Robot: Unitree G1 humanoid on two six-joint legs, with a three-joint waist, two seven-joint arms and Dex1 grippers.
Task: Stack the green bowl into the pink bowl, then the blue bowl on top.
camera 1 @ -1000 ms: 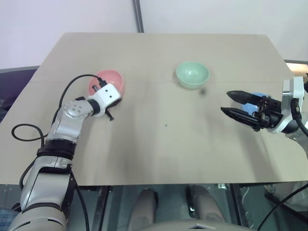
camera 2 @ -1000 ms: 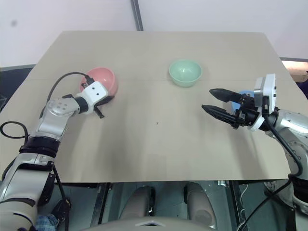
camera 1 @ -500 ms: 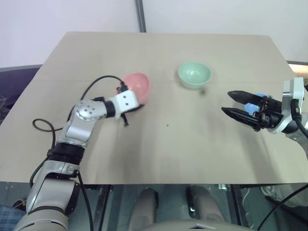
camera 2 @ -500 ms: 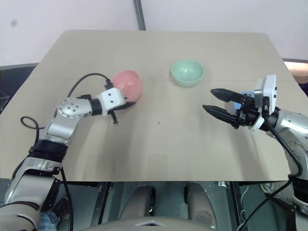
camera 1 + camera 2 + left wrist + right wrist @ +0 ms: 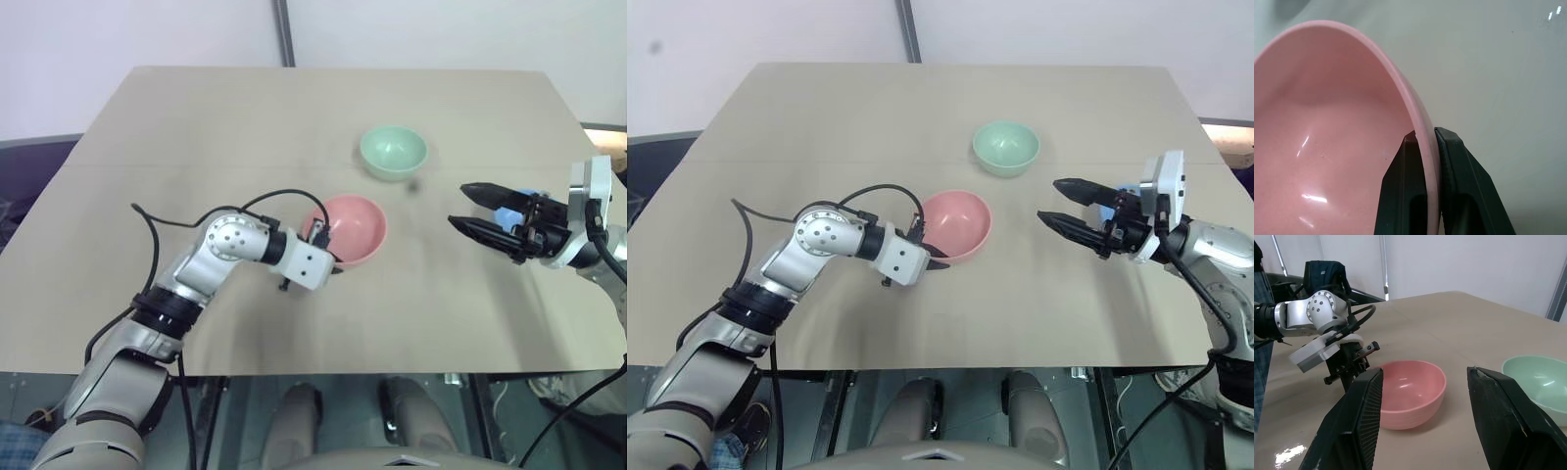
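Pink bowl [image 5: 353, 227] now mid-table, rim in left claw [image 5: 1425, 147]; right claw [image 5: 471, 207] apart

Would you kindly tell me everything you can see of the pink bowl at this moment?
The pink bowl is small, round, salmon pink, smooth and plain, and looks like glossy plastic. It is empty, with its mouth up, near the middle of the table, in front of the green bowl and apart from it. The left gripper is shut on its rim, one finger inside the wall and one outside. Its base rests on the table.
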